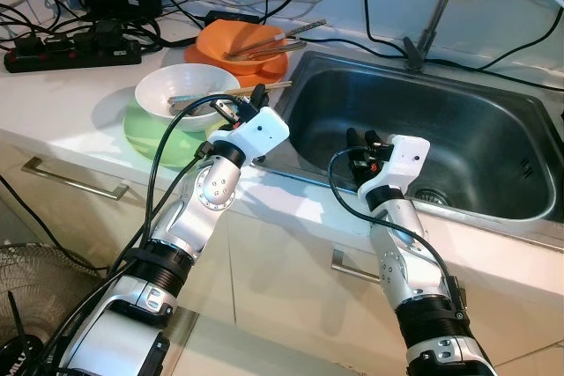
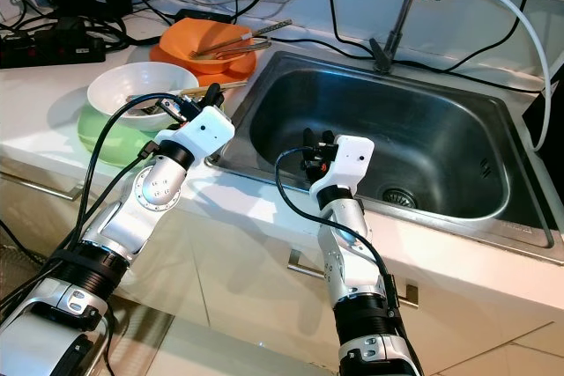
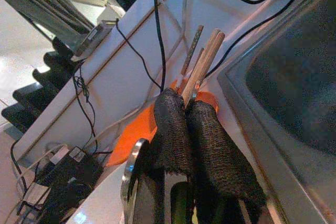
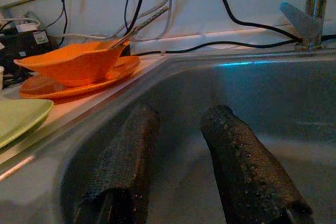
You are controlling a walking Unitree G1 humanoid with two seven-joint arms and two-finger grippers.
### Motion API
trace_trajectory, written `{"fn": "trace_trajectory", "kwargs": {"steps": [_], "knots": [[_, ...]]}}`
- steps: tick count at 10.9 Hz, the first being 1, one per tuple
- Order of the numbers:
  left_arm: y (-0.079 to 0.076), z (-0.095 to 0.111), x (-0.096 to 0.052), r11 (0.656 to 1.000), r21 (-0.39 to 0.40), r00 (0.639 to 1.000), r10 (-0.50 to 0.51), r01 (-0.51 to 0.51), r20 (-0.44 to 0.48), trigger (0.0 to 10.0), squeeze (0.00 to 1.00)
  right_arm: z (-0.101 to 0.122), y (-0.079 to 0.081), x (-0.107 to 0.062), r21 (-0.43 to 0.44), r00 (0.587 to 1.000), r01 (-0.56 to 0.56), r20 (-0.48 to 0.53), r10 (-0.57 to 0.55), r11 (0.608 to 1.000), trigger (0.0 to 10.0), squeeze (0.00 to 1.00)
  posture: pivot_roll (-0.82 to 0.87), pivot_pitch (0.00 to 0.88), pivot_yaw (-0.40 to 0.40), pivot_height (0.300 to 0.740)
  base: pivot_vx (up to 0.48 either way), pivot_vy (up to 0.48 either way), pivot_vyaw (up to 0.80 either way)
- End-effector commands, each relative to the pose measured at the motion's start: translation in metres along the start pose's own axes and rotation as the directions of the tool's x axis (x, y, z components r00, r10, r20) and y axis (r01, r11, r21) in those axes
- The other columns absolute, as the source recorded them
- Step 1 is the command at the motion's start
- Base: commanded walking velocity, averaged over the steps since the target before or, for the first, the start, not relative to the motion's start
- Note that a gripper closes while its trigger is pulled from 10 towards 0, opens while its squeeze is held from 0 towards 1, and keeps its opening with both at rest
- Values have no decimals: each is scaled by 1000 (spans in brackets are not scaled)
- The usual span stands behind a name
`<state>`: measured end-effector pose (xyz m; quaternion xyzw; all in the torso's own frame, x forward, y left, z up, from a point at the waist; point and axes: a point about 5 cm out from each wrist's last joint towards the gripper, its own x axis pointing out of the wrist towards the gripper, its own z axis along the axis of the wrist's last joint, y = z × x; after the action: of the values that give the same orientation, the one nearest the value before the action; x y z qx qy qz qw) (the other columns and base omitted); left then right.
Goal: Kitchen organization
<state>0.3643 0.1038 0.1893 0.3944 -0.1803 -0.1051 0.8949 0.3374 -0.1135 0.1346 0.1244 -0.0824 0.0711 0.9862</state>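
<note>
Cabinet fronts with a metal drawer handle run along the near edge, below a white tabletop into which a stainless steel sink is set. The right gripper hangs inside the sink's near side, its jaws parted with a clear gap between the two black fingers and nothing held. The left gripper reaches over the tabletop just beside the sink's left rim, at the edge of a white bowl; its jaws are pressed together on a pair of wooden chopsticks, which stick out past the fingertips to the right, toward the sink. The white bowl rests on a pale green plate and carries utensils across its mouth. Farther back, just beside the sink's far left corner, an orange bowl sits on an orange plate and holds more chopsticks and a metal utensil. Behind it, black cables trail across the tabletop to a black power strip at the far left. At the sink's far rim a metal faucet rises, with a white hose looping off to the right.
</note>
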Motion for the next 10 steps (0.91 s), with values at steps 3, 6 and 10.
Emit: {"fn": "trace_trajectory", "kwargs": {"steps": [3,6,10], "knots": [[4,9,4,999,-35,998,37,-36,40,0,0,0,-3,-1,-7,1000,7,4,-7,1000,10000,0,210,23,-69,740,0,0,0],[15,30,6,993,-83,986,94,-83,135,10000,0,0,-2,0,-6,1000,5,5,-5,1000,10000,0,211,21,-70,740,0,0,0],[31,50,7,987,-123,972,127,-104,196,10000,0,0,-2,0,-5,1000,2,3,-2,1000,10000,0,215,21,-73,740,0,0,0]]}}
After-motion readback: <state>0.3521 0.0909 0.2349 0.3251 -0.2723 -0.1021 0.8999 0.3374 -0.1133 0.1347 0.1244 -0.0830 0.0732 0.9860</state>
